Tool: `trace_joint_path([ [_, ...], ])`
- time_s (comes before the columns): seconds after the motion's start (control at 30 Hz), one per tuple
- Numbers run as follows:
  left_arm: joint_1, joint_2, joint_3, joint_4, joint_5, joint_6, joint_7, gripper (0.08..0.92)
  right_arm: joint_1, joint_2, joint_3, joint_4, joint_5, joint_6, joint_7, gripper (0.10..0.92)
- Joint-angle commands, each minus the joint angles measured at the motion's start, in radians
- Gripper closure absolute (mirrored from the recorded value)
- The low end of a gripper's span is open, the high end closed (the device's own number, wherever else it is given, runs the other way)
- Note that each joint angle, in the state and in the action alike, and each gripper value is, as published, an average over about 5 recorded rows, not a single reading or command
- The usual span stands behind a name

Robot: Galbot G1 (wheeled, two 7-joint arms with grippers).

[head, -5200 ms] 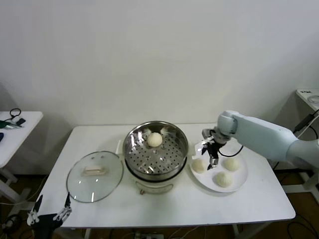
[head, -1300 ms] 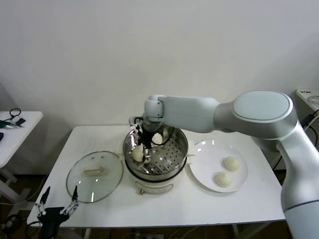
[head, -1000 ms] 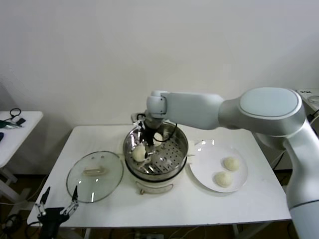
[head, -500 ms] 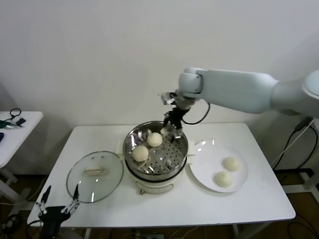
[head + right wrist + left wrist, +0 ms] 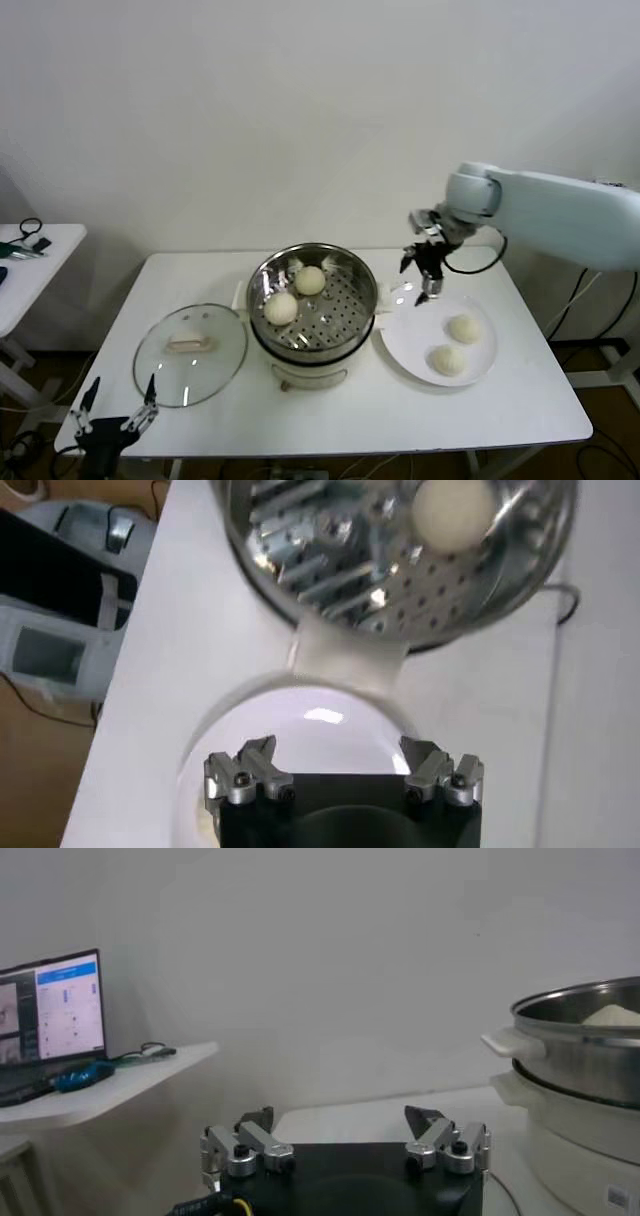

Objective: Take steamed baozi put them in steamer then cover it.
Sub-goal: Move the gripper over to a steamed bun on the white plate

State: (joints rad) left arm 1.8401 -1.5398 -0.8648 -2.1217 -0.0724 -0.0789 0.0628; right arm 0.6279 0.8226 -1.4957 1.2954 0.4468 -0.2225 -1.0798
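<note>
Head view: right gripper [image 5: 423,271] (jaws apart, empty) above plate [image 5: 405,345]; 2 baozi [image 5: 281,308] in steamer [image 5: 363,300].

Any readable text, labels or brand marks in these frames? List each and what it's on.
None can be read.
Laptop screen on the side table: coloured panels and lines of text, too blurred to read.
Small label on the steamer base, at its lower edge: too small to read.

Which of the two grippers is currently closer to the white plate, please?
The right. The right gripper hangs open just above the far edge of the white plate, while the left gripper sits well above the table's near left corner, left of the cover.
</note>
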Motion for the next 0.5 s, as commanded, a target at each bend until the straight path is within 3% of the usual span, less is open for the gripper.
trace_joint_path([
  [0.03,0.000,-0.010,0.002,0.000,0.009,0.006,0.000,0.177,-0.167,-0.131,0.058,0.028,-0.187,0.012,-0.007,0.203],
  [0.5,0.011,-0.021,-0.005,0.029,0.047,-0.010,-0.017,0.177,-0.369,-0.119,0.151,-0.026,-0.296,0.021,-0.006,0.203],
])
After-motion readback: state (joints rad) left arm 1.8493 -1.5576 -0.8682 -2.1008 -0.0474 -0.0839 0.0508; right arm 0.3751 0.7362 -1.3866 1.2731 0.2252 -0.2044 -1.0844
